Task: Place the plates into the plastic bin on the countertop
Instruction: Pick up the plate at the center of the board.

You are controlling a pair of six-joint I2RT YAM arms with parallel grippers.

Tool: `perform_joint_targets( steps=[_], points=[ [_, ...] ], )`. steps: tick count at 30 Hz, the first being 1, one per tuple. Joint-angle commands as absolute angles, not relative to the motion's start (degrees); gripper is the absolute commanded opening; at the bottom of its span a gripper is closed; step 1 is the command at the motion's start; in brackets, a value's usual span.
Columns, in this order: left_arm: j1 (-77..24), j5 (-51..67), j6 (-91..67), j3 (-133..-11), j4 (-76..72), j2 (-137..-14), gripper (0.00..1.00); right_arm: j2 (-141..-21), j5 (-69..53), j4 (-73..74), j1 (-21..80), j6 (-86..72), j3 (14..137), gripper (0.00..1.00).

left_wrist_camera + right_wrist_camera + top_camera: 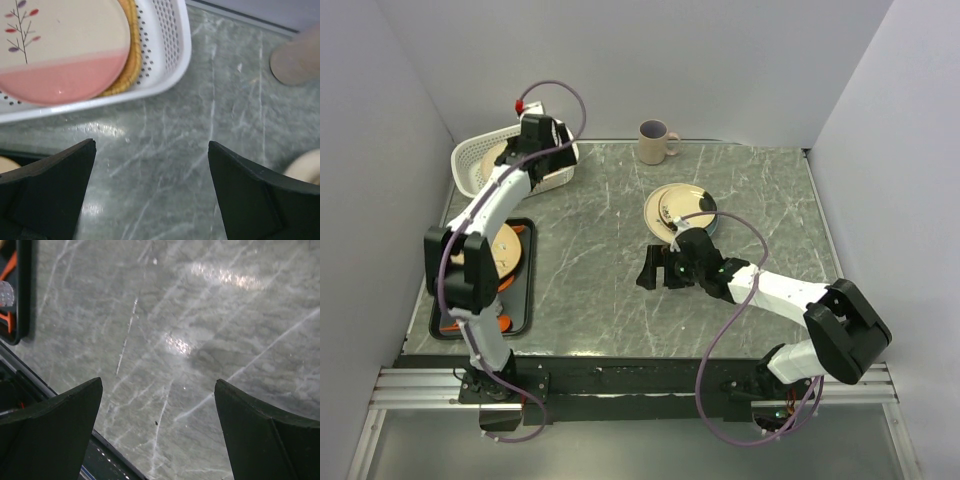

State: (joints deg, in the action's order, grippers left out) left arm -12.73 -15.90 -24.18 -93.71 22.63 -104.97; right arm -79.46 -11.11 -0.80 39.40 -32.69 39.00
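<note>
While two plates (60, 50) lie in the bin (171, 52), more wait on tray (526, 300) and table (590, 260); left gripper (151, 150) and right gripper (159, 387) gape empty.

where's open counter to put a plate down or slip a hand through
Widest bare counter: the centre, between the tray and the right gripper. Also free: between bin and mug, and the far right corner past the plate stack. Crowded: the left edge, where bin and tray sit close, with the left arm over them.

Even overhead light, white glare patches on the countertop (227, 277).
</note>
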Motion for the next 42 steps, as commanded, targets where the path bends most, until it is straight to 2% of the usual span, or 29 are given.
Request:
perform_joint_targets(
  steps=[1,8,13,24,28,33,42],
  points=[
    [-14.32,-15.74,-24.34,-87.20,17.06,-97.04,0.99,-79.10,-9.84,-0.79,39.81,-31.64,42.01,1.00],
    [-18.80,-13.62,-25.93,-78.85,14.68,-93.95,0.99,-76.21,-5.99,1.04,39.73,-31.29,41.84,1.00],
    [-25.13,-17.57,-27.33,-76.21,13.54,-95.89,0.99,-72.96,-1.94,4.30,39.73,-30.76,42.54,1.00],
    [-34.53,-17.49,-29.45,-75.41,9.85,-101.51,0.99,-67.15,4.22,6.60,36.83,-31.46,39.64,1.00],
    [-35.68,-17.40,-29.88,-72.70,8.44,-100.81,0.99,-66.10,0.45,4.49,31.57,-31.55,37.88,1.00],
    [-35.86,-18.19,-30.67,-69.97,8.26,-99.15,0.99,-66.35,-7.64,2.55,20.32,-31.29,38.31,1.00],
    [-35.86,-19.51,-32.16,-65.22,8.17,-95.98,0.99,-70.05,-13.88,0.18,11.70,-33.92,43.50,0.98]
  ],
)
